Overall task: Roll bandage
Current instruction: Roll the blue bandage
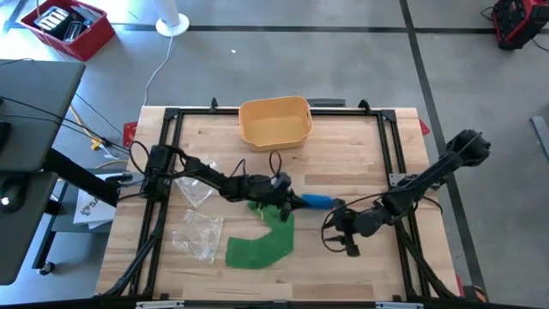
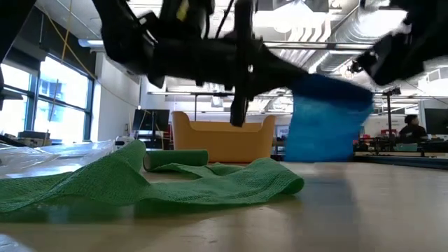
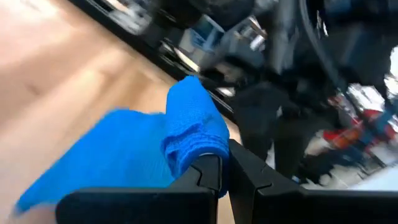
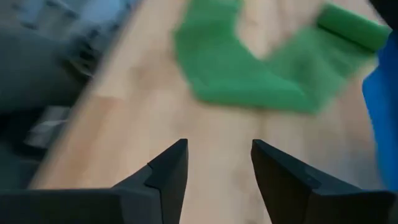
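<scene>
Blue bandage (image 1: pixel 316 202) hangs at centre frame, pinched in the closed left gripper (image 1: pixel 293 202), partly rolled as far as I can tell. Right gripper (image 1: pixel 340 230), lower right, stands spread and empty. Green bandage (image 1: pixel 262 243), lower centre, is barely rolled, so most work looks left.

A yellow basket (image 1: pixel 274 122) sits at the far edge of the wooden table (image 1: pixel 360 163). Crumpled clear plastic bags (image 1: pixel 199 233) lie on the left side. A red crate (image 1: pixel 67 27) stands on the floor.
</scene>
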